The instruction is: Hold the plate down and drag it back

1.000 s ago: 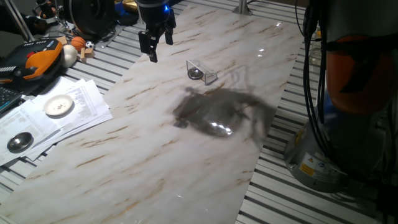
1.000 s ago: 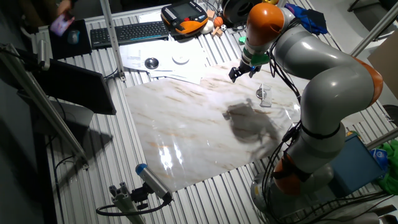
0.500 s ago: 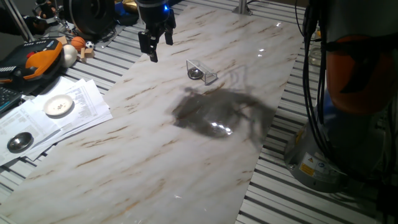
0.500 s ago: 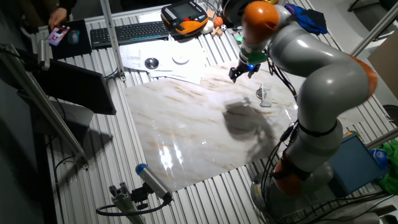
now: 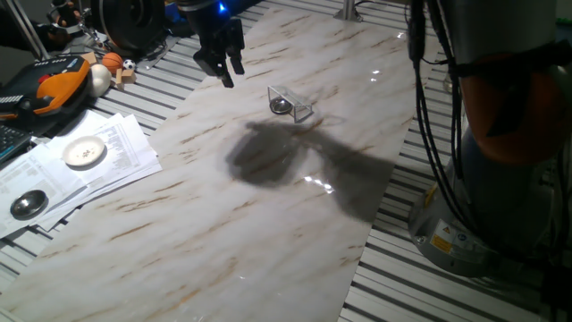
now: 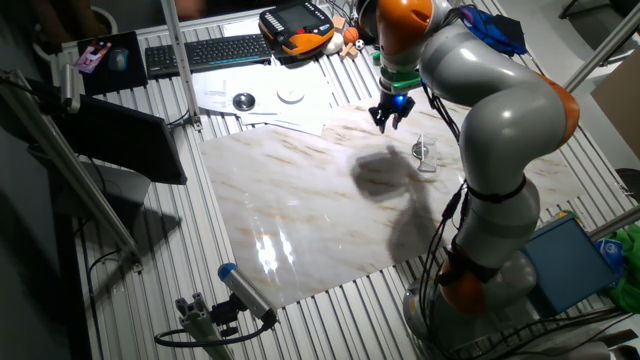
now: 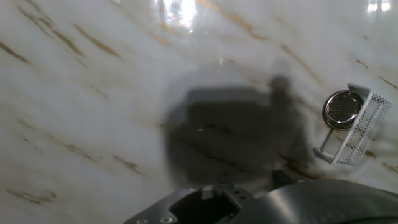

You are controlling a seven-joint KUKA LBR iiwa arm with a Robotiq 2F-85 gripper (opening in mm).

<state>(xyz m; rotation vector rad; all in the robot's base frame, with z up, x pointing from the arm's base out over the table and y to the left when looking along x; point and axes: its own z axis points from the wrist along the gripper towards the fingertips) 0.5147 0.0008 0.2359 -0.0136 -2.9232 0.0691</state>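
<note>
The plate (image 5: 281, 105) is a small dark metal disc with a shiny rim. It sits at the open side of a clear wedge-shaped stand (image 5: 301, 108) on the marble board. It also shows in the hand view (image 7: 342, 110) at the right edge, and small in the other fixed view (image 6: 421, 151). I cannot tell whether it lies flat or leans. My gripper (image 5: 222, 70) hangs above the board, left of and beyond the plate, apart from it, with its fingers spread and empty. It shows in the other fixed view too (image 6: 389, 118). The hand view shows the hand's dark body and the fingertips.
Papers (image 5: 107, 156) lie left of the marble board (image 5: 223, 233), with a white dotted disc (image 5: 84, 153) and another dark metal disc (image 5: 29, 204) on them. A teach pendant (image 5: 54, 85), balls and a keyboard (image 6: 205, 52) are at the far left. The robot base (image 5: 500, 179) stands at the right.
The arm's upper links have swung over, and its shadow on the board has shifted left. The gripper has turned. The plate and stand have not moved.
</note>
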